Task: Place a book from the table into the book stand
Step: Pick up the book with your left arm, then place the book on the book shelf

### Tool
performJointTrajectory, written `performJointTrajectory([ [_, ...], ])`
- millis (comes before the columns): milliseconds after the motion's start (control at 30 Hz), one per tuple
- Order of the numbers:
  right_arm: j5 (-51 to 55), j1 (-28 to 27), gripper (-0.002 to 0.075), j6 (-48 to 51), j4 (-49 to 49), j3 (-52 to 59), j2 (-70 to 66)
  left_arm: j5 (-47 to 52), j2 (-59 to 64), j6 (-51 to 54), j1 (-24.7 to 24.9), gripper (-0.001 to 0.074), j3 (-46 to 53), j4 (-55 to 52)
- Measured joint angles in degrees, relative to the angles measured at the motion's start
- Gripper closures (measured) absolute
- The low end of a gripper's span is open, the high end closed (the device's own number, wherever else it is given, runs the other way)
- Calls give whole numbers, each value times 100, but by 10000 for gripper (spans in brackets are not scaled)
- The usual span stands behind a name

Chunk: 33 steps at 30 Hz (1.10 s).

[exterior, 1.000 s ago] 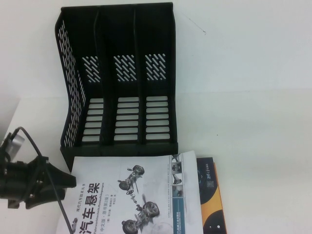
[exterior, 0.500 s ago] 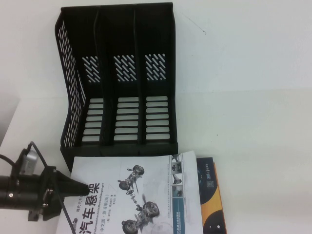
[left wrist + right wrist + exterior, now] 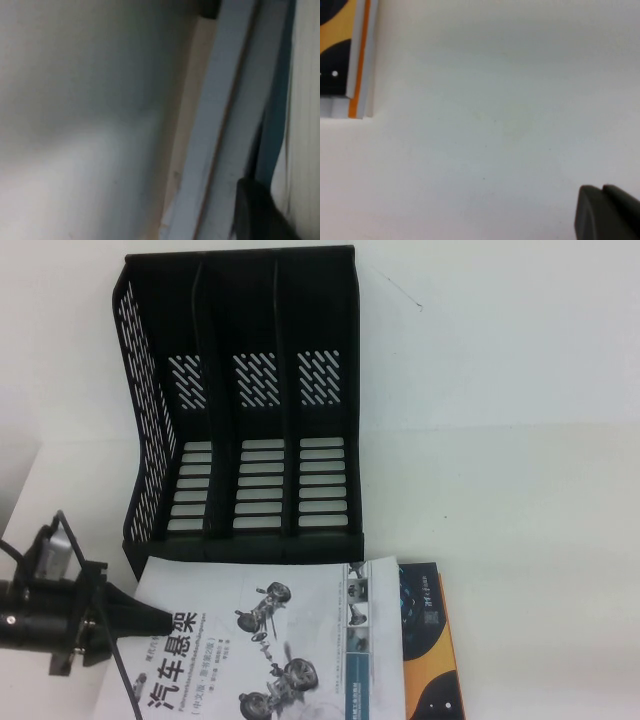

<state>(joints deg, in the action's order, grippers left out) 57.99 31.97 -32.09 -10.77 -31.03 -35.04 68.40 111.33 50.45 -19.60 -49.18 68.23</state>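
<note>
Left end effector point(image 3: 160, 621) sits at the book's point(image 3: 270, 640) left edge, tips partly closed at the cover; it pinches the book. Right end effector point(image 3: 607, 212) is out of the high view, over bare counter point(image 3: 520, 490), shut and empty. The book lies with its left edge between the left tips, back edge against the book stand point(image 3: 240, 400), overlapping the black-and-orange book point(image 3: 432, 640). We'd keep hold of the edge while lifting. Versus half a second ago, the book has rotated and slid left.
</note>
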Motion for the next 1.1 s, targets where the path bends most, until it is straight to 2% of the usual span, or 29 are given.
performJointTrajectory([
  [333, 349, 0, 729, -158, -421, 0, 12, -54, -2055, -493, 0, 612, -93, -461],
  [467, 425, 0, 729, -185, -560, 0, 12, -14, -2949, -899, 0, 615, -472, -647],
  [700, 597, 0, 729, -197, -678, 0, 12, 314, -3848, -1730, 0, 615, -2142, -1278],
  [933, 571, 0, 729, -218, -707, 0, 12, 348, -3700, -2617, 0, 615, -4250, -1727],
  [1100, 548, 0, 729, -361, -707, 0, 12, 405, -3215, -3022, 0, 615, -5236, -1944],
])
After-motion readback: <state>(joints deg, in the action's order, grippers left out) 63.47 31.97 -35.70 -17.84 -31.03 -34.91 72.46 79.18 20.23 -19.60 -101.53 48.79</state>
